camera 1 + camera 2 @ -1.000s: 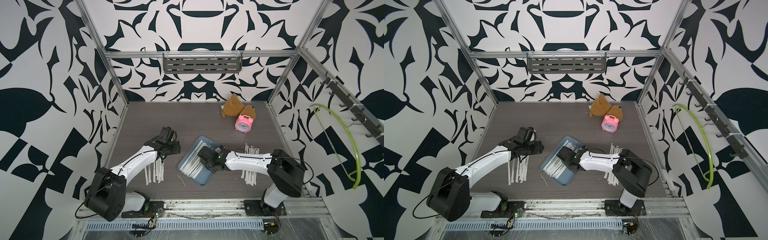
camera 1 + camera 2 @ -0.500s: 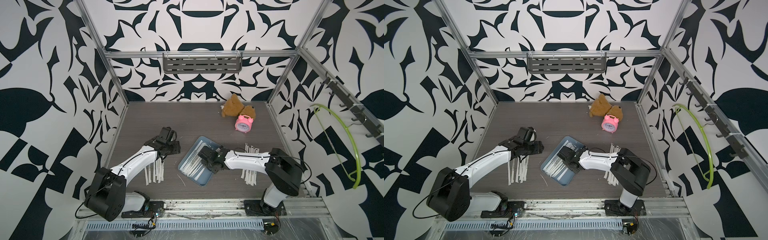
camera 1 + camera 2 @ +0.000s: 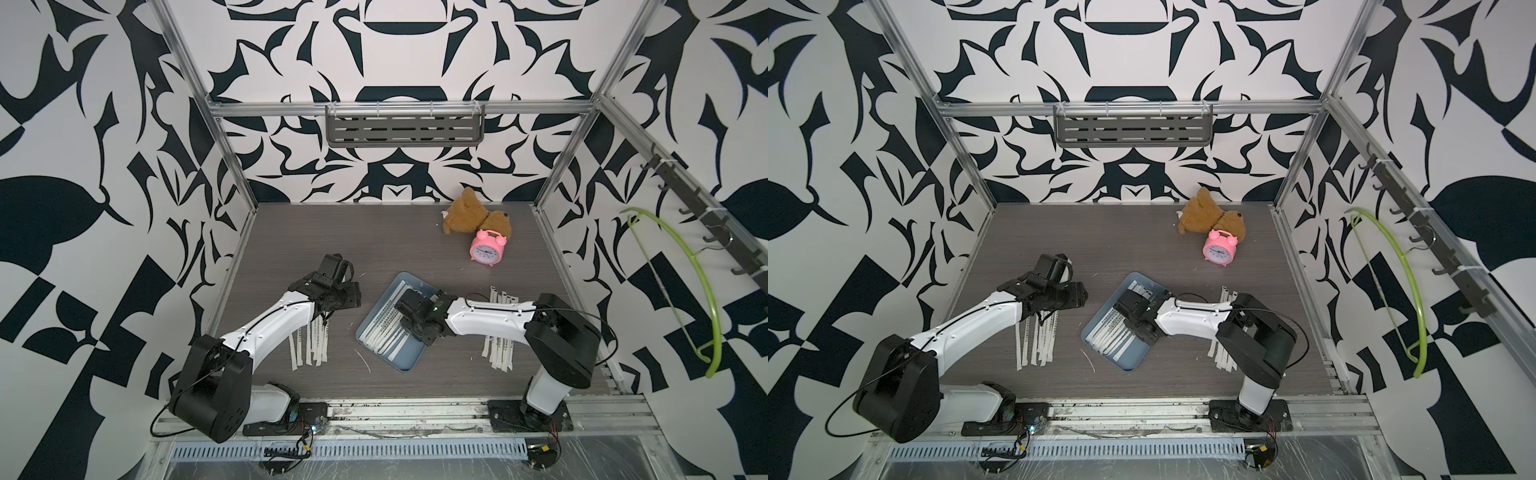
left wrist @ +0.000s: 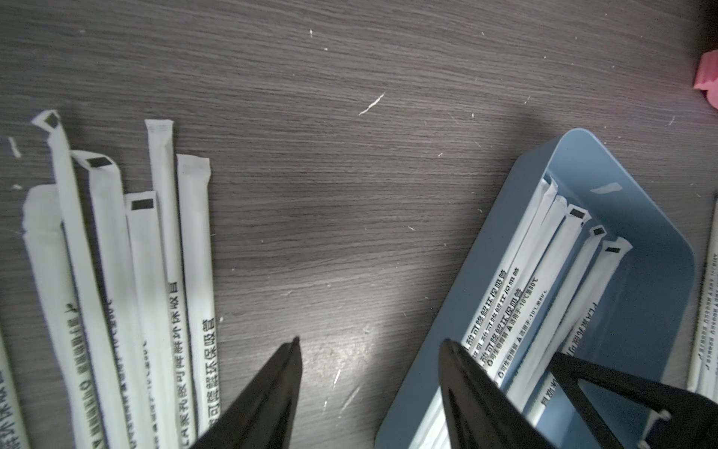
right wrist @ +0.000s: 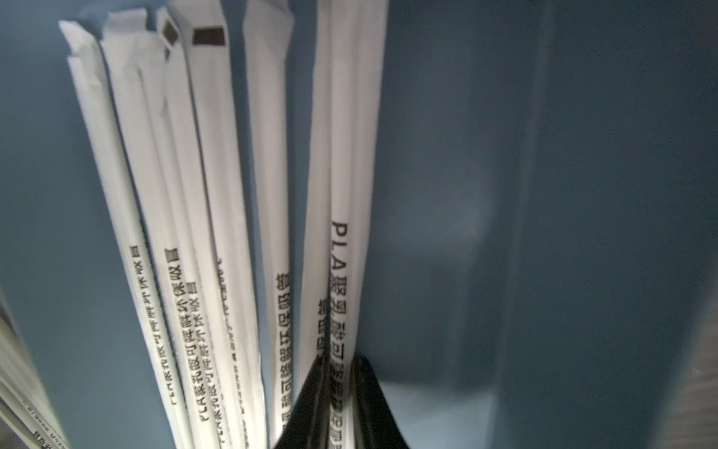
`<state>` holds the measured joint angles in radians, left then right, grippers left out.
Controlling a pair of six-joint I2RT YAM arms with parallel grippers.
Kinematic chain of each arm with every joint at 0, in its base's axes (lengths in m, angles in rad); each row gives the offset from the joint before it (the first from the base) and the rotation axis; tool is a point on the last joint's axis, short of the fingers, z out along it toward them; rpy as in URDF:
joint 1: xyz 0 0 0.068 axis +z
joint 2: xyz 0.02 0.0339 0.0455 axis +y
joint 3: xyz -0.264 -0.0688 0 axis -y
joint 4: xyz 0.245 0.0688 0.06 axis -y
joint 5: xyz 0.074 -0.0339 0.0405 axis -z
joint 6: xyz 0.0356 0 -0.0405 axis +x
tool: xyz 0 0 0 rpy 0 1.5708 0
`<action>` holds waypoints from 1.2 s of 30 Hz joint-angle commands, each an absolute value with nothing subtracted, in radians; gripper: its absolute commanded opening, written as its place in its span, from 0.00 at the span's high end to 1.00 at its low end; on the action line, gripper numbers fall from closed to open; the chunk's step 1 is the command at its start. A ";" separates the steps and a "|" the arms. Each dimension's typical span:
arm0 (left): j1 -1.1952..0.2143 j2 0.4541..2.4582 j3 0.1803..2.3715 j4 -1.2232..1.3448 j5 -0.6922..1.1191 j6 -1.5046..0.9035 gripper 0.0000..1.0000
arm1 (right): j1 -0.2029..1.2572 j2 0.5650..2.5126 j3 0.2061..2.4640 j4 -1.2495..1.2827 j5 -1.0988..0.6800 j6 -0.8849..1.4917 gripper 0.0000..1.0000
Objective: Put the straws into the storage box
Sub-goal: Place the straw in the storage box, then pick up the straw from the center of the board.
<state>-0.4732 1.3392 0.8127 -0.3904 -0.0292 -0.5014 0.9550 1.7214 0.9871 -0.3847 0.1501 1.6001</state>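
Tabletop (image 3: 374, 241): right gripper (image 5: 341, 359) straddles a straw (image 5: 349, 155) in the box (image 5: 544, 194), grip unclear; left gripper (image 4: 370, 341) gapes empty at nine o'clock.

— What sits at the back of the counter (image 3: 374, 241)?
— A brown bear (image 3: 465, 210) lies near the right corner, with a pink clock (image 3: 487, 249) upright just in front of it.
— And the walls?
— A grey slotted shelf (image 3: 404, 131) at the back, and a green hanger (image 3: 702, 286) on the right hook rail (image 3: 702, 216).
— Anything else?
— A white sliver (image 3: 362, 359) nearer the front.
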 commanded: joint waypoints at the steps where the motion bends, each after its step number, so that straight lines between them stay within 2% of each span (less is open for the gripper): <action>1: -0.471 1.331 0.825 -0.424 -0.026 -0.492 0.37 | 0.951 1.713 1.025 -0.439 0.159 1.577 0.78; 9: -0.471 1.321 0.843 -0.441 -0.035 -0.488 0.37 | 0.953 1.680 1.055 -0.521 0.220 1.551 0.72; 15: -0.451 1.283 0.871 -0.535 -0.136 -0.497 0.38 | 0.951 1.643 1.074 -0.572 0.237 1.492 0.69; 20: -0.303 1.284 0.875 -0.695 -0.201 -0.546 0.43 | 0.910 1.646 1.161 -0.629 0.230 1.238 0.69; 23: -0.175 1.231 0.827 -0.697 -0.177 -0.565 0.43 | 0.897 1.664 1.255 -0.705 0.253 1.076 0.69; 28: -0.015 1.179 0.752 -0.650 -0.191 -0.628 0.42 | 0.890 1.621 1.293 -0.721 0.316 0.956 0.69; 31: 0.020 1.194 0.743 -0.611 -0.154 -0.608 0.43 | 0.886 1.613 1.302 -0.729 0.340 0.912 0.69; 36: 0.020 1.335 0.789 -0.668 -0.140 -0.574 0.45 | 0.859 1.591 1.273 -0.707 0.336 0.877 0.69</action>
<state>0.0185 1.2839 0.7750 -0.6319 -0.1589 -0.5907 0.8783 1.6352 1.2739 -0.6918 0.3000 0.9398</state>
